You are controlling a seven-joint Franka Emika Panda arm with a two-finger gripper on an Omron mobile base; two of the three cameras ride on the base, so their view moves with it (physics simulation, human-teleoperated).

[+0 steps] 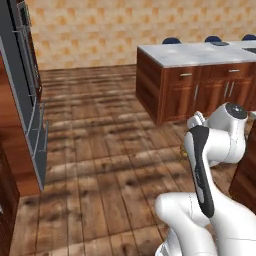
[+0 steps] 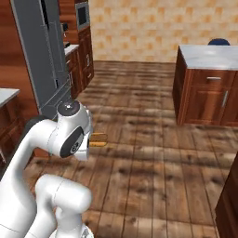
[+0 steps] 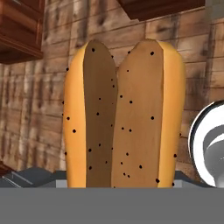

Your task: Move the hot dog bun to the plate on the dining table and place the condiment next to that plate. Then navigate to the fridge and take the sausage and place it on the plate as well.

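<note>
Steel-grey fridge (image 1: 27, 100) at left, plank wood floor (image 1: 110, 150) mid, brown island with pale tabletop (image 1: 200, 52) at right. Split, speckled hot dog bun (image 3: 122, 118) stands upright at my end effector; fingers hidden, probably clamped on it, can't confirm.

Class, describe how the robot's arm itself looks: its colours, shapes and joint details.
The arm is glossy white with rounded, bulbous segments. A dark stripe runs along one link, and dark round caps with grey centres mark the joints. No cables are visible.
</note>
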